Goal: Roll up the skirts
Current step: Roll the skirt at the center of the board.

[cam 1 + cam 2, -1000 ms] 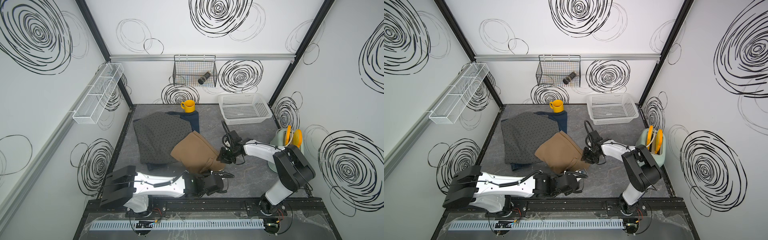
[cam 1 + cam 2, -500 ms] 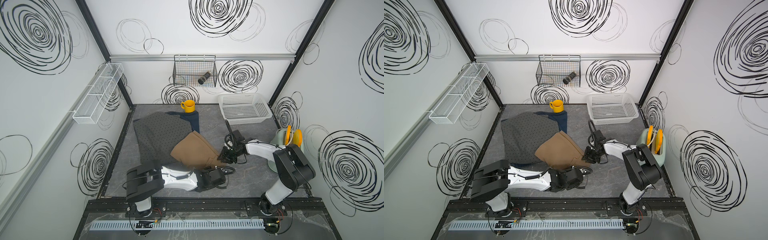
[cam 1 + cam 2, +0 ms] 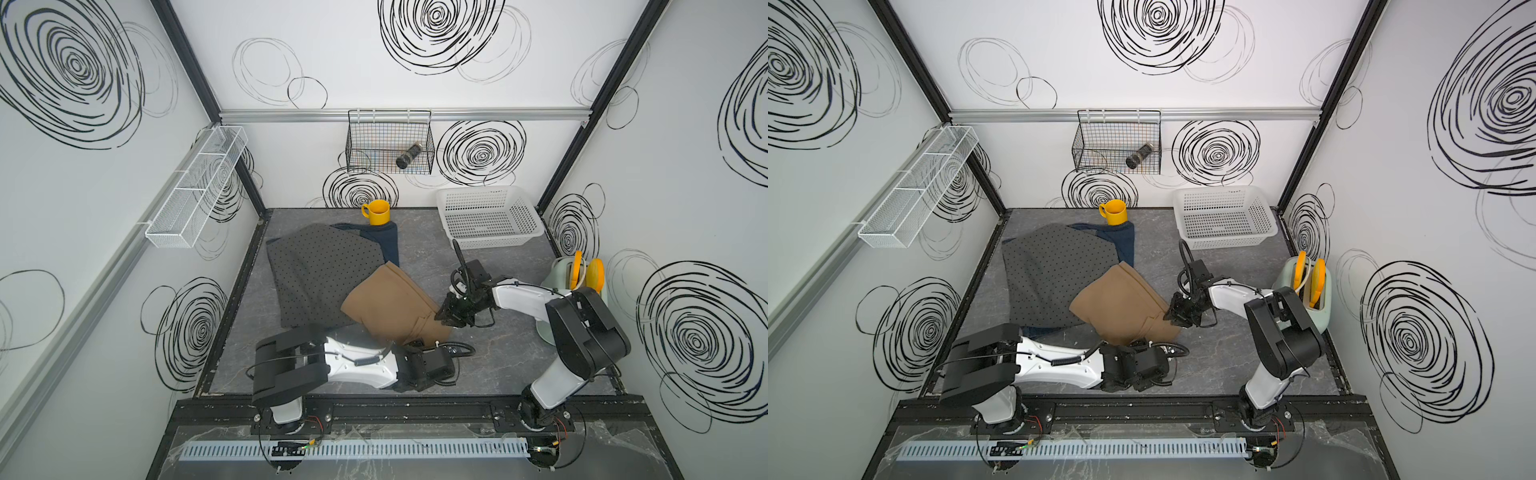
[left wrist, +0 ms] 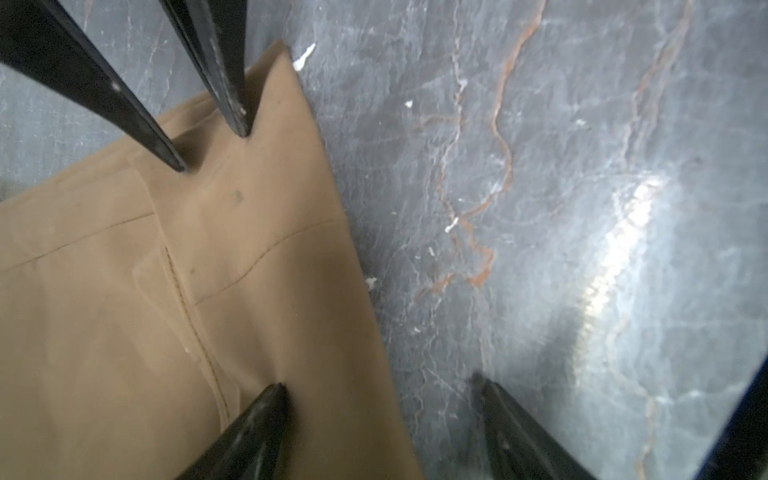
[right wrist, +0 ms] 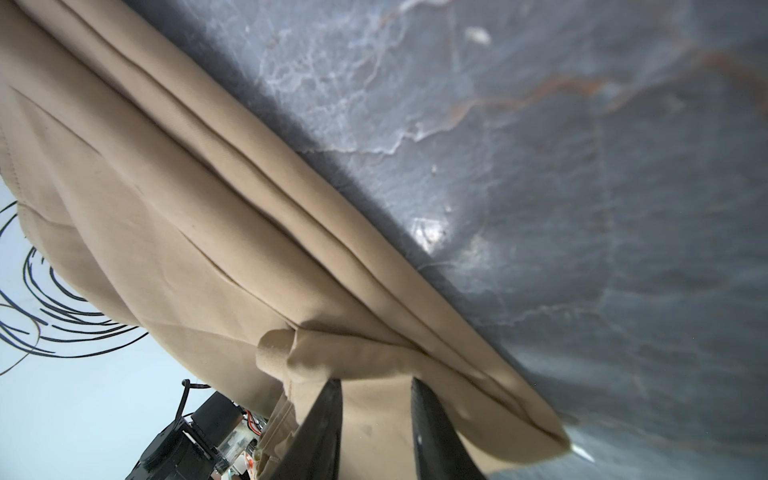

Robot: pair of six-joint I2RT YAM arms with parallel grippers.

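Observation:
The tan skirt point(image 3: 390, 305) point(image 3: 1121, 305) lies flat at the table's middle front, overlapping the dotted dark grey skirt point(image 3: 324, 270) point(image 3: 1054, 270). The dark blue denim skirt point(image 3: 384, 241) shows behind the grey one and at its front edge. My right gripper point(image 3: 442, 316) point(image 5: 374, 382) is part open at a bunched fold at the tan skirt's point(image 5: 166, 187) right edge. My left gripper point(image 3: 415, 344) point(image 4: 378, 382) is open at the near corner of the tan skirt point(image 4: 249, 249), one tip on the cloth, one over bare table. The right gripper's fingers point(image 4: 232, 83) also show in the left wrist view.
A yellow mug point(image 3: 377, 212) stands on the denim's far edge. A white plastic basket point(image 3: 488, 216) sits at the back right. A pale green holder with orange pieces point(image 3: 577, 274) is by the right wall. A wire basket point(image 3: 388, 141) and a mesh shelf point(image 3: 195, 187) hang on the walls.
My left arm came down at the tan skirt's near corner and its jaws widened. The right gripper stayed on the skirt's edge, shifting slightly.

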